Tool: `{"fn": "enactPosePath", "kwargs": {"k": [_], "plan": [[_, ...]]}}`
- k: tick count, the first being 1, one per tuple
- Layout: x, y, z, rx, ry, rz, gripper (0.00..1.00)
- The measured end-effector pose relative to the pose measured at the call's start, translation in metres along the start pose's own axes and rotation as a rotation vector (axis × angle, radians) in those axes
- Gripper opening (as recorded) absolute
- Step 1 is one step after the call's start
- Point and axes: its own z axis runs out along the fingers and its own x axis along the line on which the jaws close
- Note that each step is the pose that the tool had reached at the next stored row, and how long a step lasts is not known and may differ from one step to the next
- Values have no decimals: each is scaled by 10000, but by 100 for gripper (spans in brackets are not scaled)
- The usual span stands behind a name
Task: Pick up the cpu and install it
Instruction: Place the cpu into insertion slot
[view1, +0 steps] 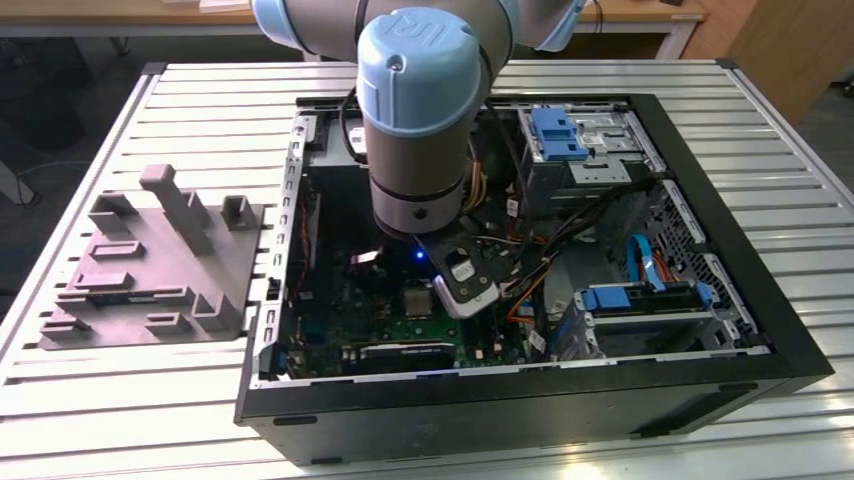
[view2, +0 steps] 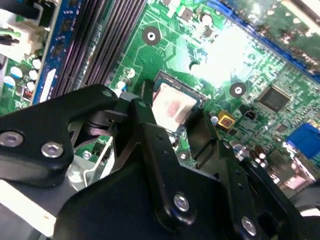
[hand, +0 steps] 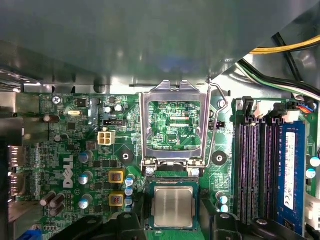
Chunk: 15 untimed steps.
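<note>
The cpu (hand: 173, 206), a small square chip with a silvery top, lies flat in the black socket of the green motherboard (hand: 75, 145). In the second wrist view the cpu (view2: 172, 111) shows between the two black fingers (view2: 142, 117). My gripper (hand: 175, 222) hangs low over the board and straddles the socket. One finger stands on each side of the chip, with a gap to its edges. The gripper (view1: 443, 292) is open and holds nothing. In the exterior view the cpu (view1: 418, 300) sits just beside the gripper head.
The socket's metal load plate (hand: 172, 125) stands swung open beside the chip. Memory slots (hand: 257, 165) and a blue memory stick (hand: 290, 170) flank the socket. Cables (hand: 280, 50) and drive bays (view1: 574, 135) crowd the case. A grey fixture (view1: 147, 270) lies outside it, at the exterior view's left.
</note>
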Motion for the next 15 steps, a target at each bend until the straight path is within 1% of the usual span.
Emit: {"fn": "enactPosePath", "kwargs": {"k": [8, 10, 11, 15], "plan": [[2, -1, -7, -3, -4, 0, 52], [3, -4, -9, -2, -1, -7, 50], [2, -5, -8, -4, -2, -20, 45], [2, -6, -7, -6, -4, -43, 45]]}}
